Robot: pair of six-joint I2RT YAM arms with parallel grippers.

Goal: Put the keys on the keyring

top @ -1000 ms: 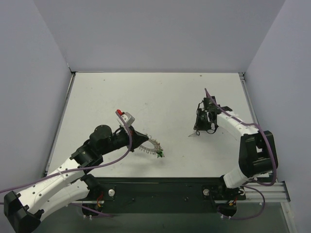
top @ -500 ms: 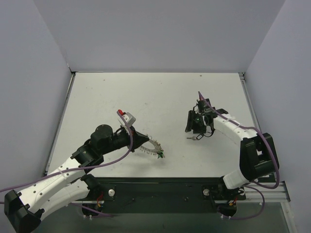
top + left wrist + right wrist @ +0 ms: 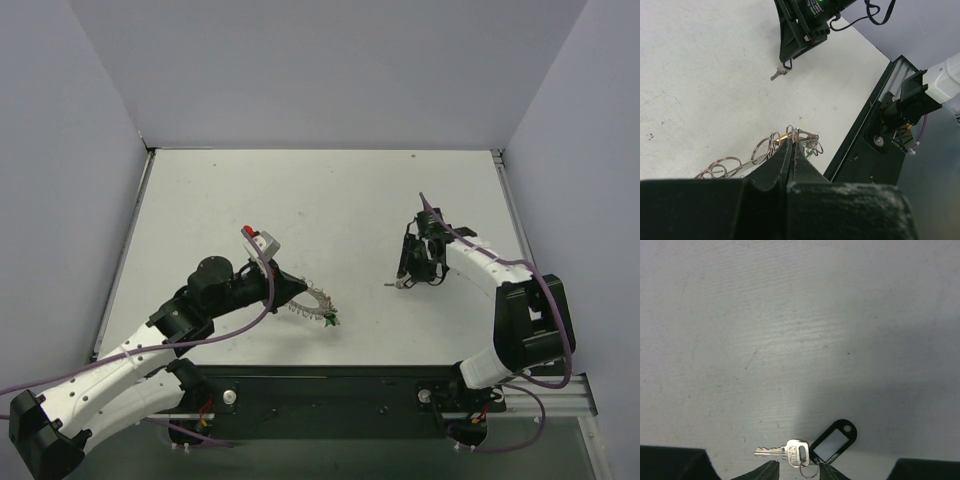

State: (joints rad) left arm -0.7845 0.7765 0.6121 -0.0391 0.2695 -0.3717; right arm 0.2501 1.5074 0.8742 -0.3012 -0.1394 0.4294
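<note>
The keyring [image 3: 313, 302], a silvery coiled band of loops, hangs above the white table just right of my left gripper [image 3: 299, 291], which is shut on its near end. In the left wrist view the shut jaws pinch the keyring [image 3: 761, 149] at the end away from its green piece. My right gripper [image 3: 409, 272] points down over a silver key [image 3: 394, 284]. In the right wrist view that key [image 3: 786, 452] and its black tag [image 3: 835, 439] lie flat. Its small split ring sits between the parted fingertips [image 3: 768, 471] of my right gripper [image 3: 800, 473], ungripped.
Grey walls close the table at the back and on both sides. A black rail [image 3: 330, 392] with both arm bases runs along the near edge, and it shows again as the rail [image 3: 873, 131] close to the keyring in the left wrist view.
My right gripper swung left over the black-tagged key, then back right, and its jaws widened. The key shifted slightly toward the near edge. The left arm and keyring stayed still.
</note>
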